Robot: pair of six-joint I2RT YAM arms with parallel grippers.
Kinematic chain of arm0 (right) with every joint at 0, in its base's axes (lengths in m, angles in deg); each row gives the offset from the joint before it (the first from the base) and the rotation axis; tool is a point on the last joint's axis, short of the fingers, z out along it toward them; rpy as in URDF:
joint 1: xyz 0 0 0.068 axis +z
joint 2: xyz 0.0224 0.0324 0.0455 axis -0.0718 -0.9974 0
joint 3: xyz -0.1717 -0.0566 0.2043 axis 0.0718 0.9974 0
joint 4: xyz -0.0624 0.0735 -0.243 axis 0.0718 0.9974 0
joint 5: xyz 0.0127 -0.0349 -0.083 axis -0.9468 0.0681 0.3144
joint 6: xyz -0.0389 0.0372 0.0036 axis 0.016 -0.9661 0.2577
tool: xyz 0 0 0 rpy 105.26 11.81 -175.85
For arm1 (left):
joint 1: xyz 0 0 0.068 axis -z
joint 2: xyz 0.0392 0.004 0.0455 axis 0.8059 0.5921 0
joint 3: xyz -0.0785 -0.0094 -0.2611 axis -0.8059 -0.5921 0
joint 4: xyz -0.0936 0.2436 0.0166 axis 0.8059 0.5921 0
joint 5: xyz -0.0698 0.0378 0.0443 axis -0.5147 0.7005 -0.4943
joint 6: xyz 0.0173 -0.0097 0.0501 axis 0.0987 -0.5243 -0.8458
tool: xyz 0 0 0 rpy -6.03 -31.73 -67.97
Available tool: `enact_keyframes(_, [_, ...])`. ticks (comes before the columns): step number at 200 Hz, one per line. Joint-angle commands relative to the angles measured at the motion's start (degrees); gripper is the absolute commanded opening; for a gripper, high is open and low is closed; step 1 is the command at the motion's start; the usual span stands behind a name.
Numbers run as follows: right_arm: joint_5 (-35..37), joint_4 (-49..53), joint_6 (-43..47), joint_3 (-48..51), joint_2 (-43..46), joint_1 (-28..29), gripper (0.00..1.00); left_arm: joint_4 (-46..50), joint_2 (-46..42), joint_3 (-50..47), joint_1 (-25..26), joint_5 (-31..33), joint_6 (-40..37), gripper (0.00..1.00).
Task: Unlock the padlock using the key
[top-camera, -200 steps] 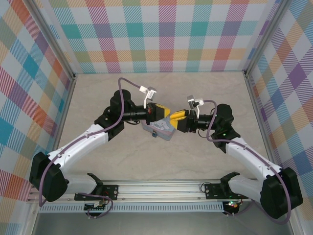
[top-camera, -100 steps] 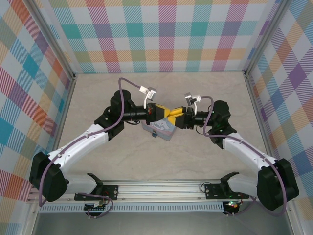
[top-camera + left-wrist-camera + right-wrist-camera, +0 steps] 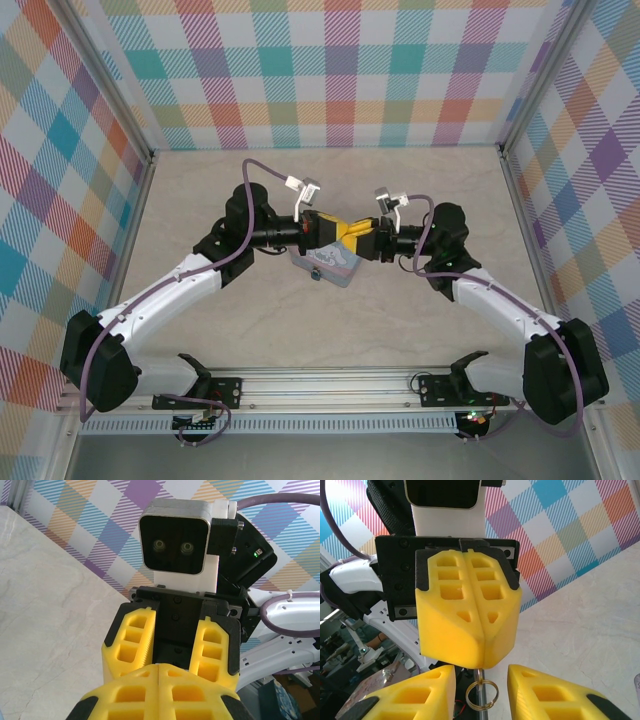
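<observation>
**Item 1. Left gripper** (image 3: 480, 652): yellow ribbed jaws pressed together along their whole seam and clamped on the key. It is held above the middle of the surface (image 3: 200, 200), pointing toward the right edge.

**Item 2. The key** (image 3: 479, 674): a thin metal stem sticking out of the closed tips of the left jaws. A small brass-coloured split ring (image 3: 481, 695) hangs from its free end. The part inside the jaws is hidden.

**Item 3. Right gripper** (image 3: 170, 652): faces the left gripper tip to tip. Its jaws stand apart, with one finger (image 3: 420, 695) on each side of the ring and stem. Neither finger touches them.

**Item 4. Tin box** (image 3: 330, 262): light blue, rectangular, with a printed lid. It lies flat near the middle of the surface, directly under the two meeting grippers.

**Item 5. The padlock** (image 3: 314, 275): a tiny blue-teal body at the middle of the tin's long side toward the near edge of the surface. It is too small to tell the state of its shackle.
</observation>
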Motion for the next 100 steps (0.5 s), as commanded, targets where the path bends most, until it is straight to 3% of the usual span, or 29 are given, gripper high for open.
enact_keyframes(1, [-1.3, -2.2, -0.2, -1.4, -0.4, 0.5, 0.31, -1.2, 0.0, 1.6, 0.8, -0.1, -0.4, 0.0])
enact_keyframes(100, [-0.9, -0.1, 0.7, -1.1, 1.0, 0.5, 0.09, -0.6, -0.7, 1.2, 0.8, 0.3, -0.8, 0.0])
